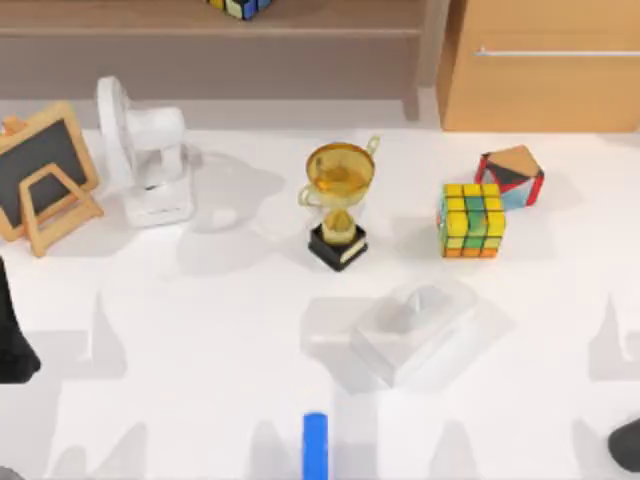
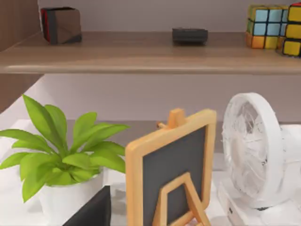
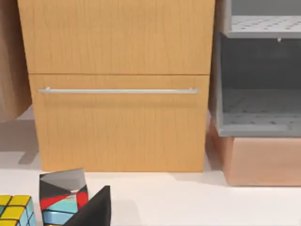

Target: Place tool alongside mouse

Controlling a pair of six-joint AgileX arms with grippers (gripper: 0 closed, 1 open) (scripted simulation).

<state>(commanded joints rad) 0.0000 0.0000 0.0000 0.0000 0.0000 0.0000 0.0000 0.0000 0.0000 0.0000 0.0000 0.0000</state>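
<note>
A white table (image 1: 200,330) seen from above; the tool (image 1: 315,444), a short bright blue bar, lies at the table's near edge, close to the middle, its long axis running front to back; part of it runs off the bottom of the top view. The mouse (image 1: 627,444), a dark rounded shape, sits at the near right corner, well apart from the tool, with bare table between them. The left arm (image 1: 12,345) is a black form at the far left edge; whether either hand is released or clenched I cannot tell. By position the tool lies roughly midway between the two sides, so either arm could reach; the right side is where it must end up. Behind the tool rests a white tissue box (image 1: 420,330); farther back stand a gold trophy (image 1: 340,200), a white fan (image 1: 145,150), a small chalkboard easel (image 1: 45,175) and two puzzle cubes (image 1: 472,220); a wooden cabinet (image 1: 540,65) backs the room.
</note>
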